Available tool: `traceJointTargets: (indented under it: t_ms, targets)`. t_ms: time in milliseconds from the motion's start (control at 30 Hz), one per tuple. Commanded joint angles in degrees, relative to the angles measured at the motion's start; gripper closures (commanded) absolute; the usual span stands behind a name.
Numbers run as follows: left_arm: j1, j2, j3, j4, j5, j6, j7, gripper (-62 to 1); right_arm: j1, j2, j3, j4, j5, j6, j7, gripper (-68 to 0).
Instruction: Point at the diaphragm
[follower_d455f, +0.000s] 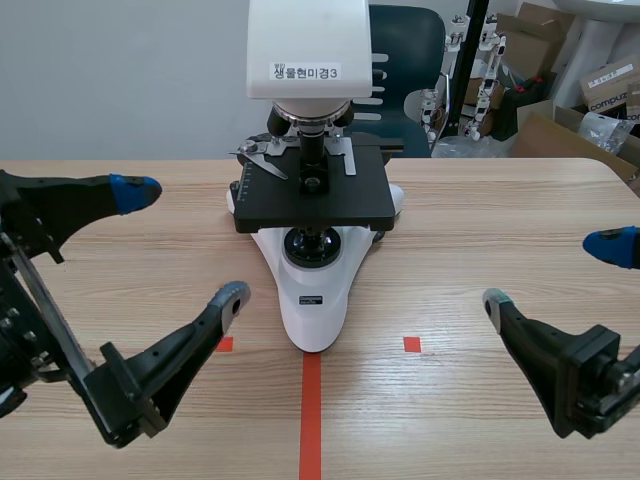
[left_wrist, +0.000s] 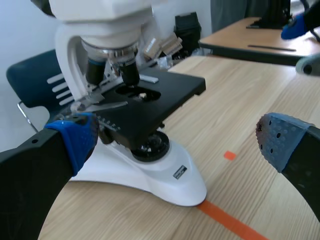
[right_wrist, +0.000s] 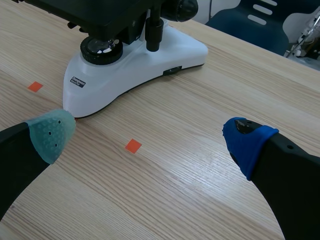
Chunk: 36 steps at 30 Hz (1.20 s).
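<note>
The diaphragm (follower_d455f: 312, 244) is a round black ringed unit (partly in shadow), upright beneath the microscope's black stage (follower_d455f: 330, 205) and above its white base (follower_d455f: 316, 305), mid-table.

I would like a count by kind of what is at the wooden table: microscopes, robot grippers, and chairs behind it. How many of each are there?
microscope: 1
grippers: 2, the left gripper and the right gripper, both open
chair: 1
Total: 4
</note>
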Motion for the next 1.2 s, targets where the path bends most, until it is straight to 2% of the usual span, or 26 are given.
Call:
traceJointTargets:
  t_ms: [0, 233, 533, 600, 1167]
  targets:
    - [0.5, 0.5, -0.3, 3.2, 1.4, -0.1, 0.7, -62.3, 0.6, 0.3, 0.3, 0.6, 0.2, 0.0, 0.9, -67.9]
    - [0.8, 6.4, -1.2, 5.6, 2.9, -0.1, 10.4, -62.3, 0.6, 0.3, 0.3, 0.6, 0.2, 0.0, 0.9, -67.9]
    - [0.7, 14.9, -2.9, 5.6, 5.7, -0.1, 13.6, -62.3, 0.6, 0.3, 0.3, 0.6, 0.2, 0.0, 0.9, -67.9]
    - [0.8, 15.4, -2.9, 5.6, 6.8, -0.3, 13.6, -62.3, 0.6, 0.3, 0.3, 0.6, 0.2, 0.0, 0.9, -67.9]
    - [0.8, 15.3, -2.9, 5.6, 6.8, -0.3, 15.0, -62.3, 0.6, 0.3, 0.3, 0.6, 0.2, 0.0, 0.9, -67.9]
